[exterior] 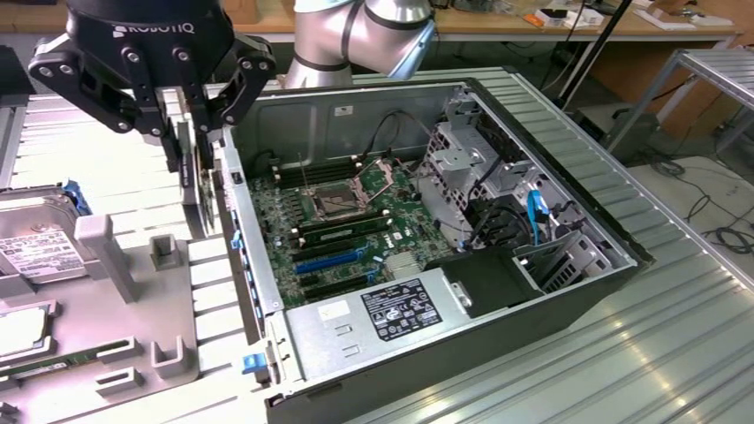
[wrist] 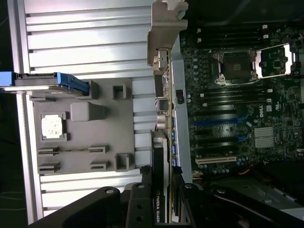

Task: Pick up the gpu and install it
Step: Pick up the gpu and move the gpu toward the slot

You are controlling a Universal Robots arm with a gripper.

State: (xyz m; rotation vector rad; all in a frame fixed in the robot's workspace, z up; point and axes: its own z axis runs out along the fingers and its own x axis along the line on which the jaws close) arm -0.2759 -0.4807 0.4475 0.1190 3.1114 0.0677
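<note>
Tool: one black two-finger tool [exterior: 194, 110] on the single silver arm [exterior: 365, 31], with its fingers clamped on the upper edge of the card.
Gpu: one gpu [exterior: 203, 190], held on edge and hanging below the tool, clear of the table. It is just outside the case wall on the exterior view's left, above the bare strip of table beside the grey tray. Its one silver end bracket [wrist: 164, 28] shows in the wrist view.
Case: one open computer case [exterior: 589, 221] lying on its side. The one motherboard [exterior: 353, 230] is exposed, with one open processor socket [exterior: 335, 201] and one power supply [exterior: 389, 309] at the near end.
Tray: one grey fixture tray [exterior: 141, 291] beside the case on the exterior view's left. It carries one hard drive [exterior: 41, 243] with a blue tab, one green memory stick [exterior: 59, 362] and one processor chip [wrist: 52, 127].
Table: one ribbed metal table [exterior: 659, 353] under the case and tray.
</note>
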